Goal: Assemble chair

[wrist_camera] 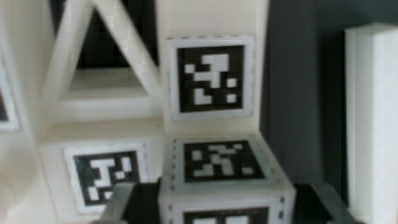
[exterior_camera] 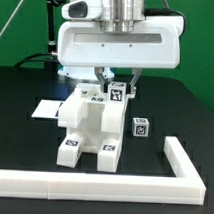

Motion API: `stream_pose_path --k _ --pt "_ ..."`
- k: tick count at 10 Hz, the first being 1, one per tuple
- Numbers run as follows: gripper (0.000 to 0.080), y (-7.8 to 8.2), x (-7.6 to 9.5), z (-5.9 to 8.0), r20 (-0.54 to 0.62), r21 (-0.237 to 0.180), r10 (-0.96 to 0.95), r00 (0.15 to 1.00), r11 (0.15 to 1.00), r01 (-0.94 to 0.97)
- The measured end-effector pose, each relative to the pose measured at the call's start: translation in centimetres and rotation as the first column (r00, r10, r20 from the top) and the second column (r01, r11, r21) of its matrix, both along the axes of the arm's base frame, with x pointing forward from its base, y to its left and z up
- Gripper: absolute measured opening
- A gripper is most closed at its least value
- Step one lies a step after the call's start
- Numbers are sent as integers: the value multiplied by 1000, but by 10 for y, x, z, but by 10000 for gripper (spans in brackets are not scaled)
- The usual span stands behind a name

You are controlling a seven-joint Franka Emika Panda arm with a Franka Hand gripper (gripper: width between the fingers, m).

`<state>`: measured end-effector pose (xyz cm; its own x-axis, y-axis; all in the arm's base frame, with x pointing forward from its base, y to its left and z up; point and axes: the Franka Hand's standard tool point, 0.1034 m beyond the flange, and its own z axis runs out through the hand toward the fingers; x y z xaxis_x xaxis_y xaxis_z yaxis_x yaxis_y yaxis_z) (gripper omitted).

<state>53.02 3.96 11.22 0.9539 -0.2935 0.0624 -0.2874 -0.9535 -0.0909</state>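
Observation:
The part-built chair (exterior_camera: pixel 87 122) stands at mid-table: white blocky parts with black-and-white tags. In the wrist view its X-braced panel (wrist_camera: pixel 103 60) is to the left of a tall tagged slab (wrist_camera: pixel 214 80). A short square tagged post (exterior_camera: pixel 116 94) stands at the chair's back, on the exterior view's right. My gripper (exterior_camera: pixel 117 84) comes straight down over it. In the wrist view the post (wrist_camera: pixel 222 168) fills the gap of the gripper (wrist_camera: pixel 222 207), and a dark finger (wrist_camera: pixel 143 207) lies against each of its sides. The gripper is shut on the post.
Another short tagged post (exterior_camera: pixel 140 126) stands loose on the black table, at the exterior view's right of the chair. A long white L-shaped rail (exterior_camera: pixel 181 158) runs along the front and up the right. The marker board (exterior_camera: pixel 45 109) lies at the chair's left.

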Motion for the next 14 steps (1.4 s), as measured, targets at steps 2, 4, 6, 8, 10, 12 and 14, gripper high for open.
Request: stream_pose_path --k 2,4,6,8,10,12,14 --pt "282 0 0 0 -6 9 -93 996 996 93" --pt "282 1 1 0 -19 25 -243 970 970 243" --pt "284 2 0 0 -24 29 -292 956 956 293" --pt "472 2 0 0 -24 29 -291 957 956 291" --pt "608 2 0 0 -24 29 -291 957 956 291" --pt "637 2 0 0 -24 29 -291 957 956 291" --pt "647 2 0 2 -30 30 -289 957 957 290"
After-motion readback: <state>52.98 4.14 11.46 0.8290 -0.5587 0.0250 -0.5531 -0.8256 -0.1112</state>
